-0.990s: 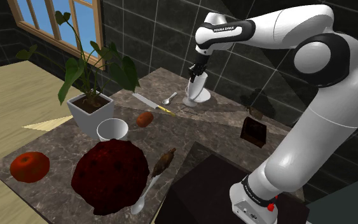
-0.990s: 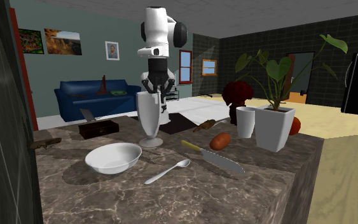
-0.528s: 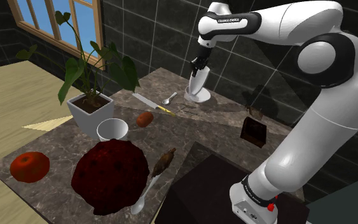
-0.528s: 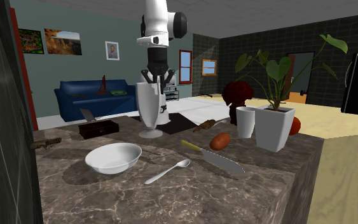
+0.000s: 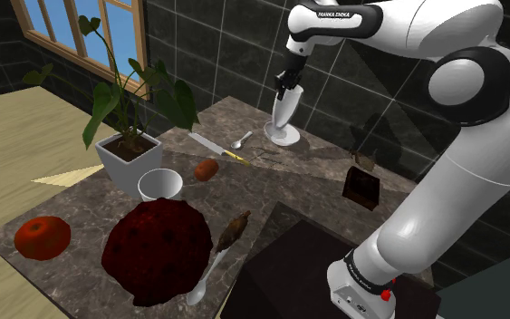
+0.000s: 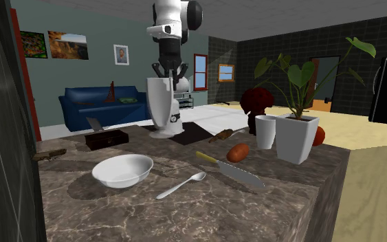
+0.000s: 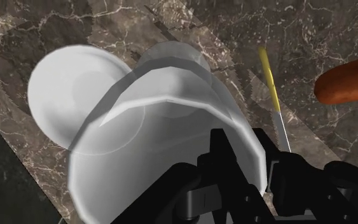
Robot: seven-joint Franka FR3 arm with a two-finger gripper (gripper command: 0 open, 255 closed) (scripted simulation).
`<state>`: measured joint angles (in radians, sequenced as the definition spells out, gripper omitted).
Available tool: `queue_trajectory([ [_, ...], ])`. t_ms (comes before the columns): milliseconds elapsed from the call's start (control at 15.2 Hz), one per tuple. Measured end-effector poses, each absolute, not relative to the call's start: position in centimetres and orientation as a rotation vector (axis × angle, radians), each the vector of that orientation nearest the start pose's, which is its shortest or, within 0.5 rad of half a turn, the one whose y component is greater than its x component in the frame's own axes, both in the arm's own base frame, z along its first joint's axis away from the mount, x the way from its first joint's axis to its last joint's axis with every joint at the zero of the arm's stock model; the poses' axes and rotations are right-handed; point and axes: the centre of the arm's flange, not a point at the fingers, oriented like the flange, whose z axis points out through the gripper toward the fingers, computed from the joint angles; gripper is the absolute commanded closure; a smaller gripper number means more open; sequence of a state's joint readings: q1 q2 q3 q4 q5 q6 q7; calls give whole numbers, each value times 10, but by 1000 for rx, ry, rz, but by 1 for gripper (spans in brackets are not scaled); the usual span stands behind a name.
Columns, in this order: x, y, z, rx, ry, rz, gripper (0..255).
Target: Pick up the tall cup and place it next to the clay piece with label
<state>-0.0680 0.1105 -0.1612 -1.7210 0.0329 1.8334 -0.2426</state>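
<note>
The tall cup (image 5: 283,113) is white, narrow at the bottom and has a round foot. It hangs upright a little above the marble counter (image 5: 271,186), near the counter's far edge in the shoulder view. My black gripper (image 5: 286,91) is shut on its rim from above. In the wrist view one finger is inside the tall cup (image 7: 165,127) and the other outside, the gripper (image 7: 260,167) clasping the wall. Across the counter, the tall cup (image 6: 161,110) floats under the gripper (image 6: 166,78). A dark brown box (image 5: 361,188) and a dark red lump (image 5: 158,246) lie nearer the stand.
A white bowl (image 6: 123,170), spoon (image 6: 181,185) and knife (image 6: 231,170) lie below and beside the cup. An orange-brown oval (image 5: 206,169), a short white cup (image 5: 159,185), a potted plant (image 5: 128,156) and a tomato (image 5: 42,236) stand along the shoulder view's left.
The gripper has risen with the tall cup in it; the cup's foot has left the counter and now hangs above it. Everything else stays put.
</note>
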Motion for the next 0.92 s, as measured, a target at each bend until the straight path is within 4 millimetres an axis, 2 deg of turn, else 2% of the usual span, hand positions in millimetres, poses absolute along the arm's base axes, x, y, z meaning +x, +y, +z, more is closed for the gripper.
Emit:
queue_trajectory([
  [924,584,-129,586,-3129,-9,-11,255],
])
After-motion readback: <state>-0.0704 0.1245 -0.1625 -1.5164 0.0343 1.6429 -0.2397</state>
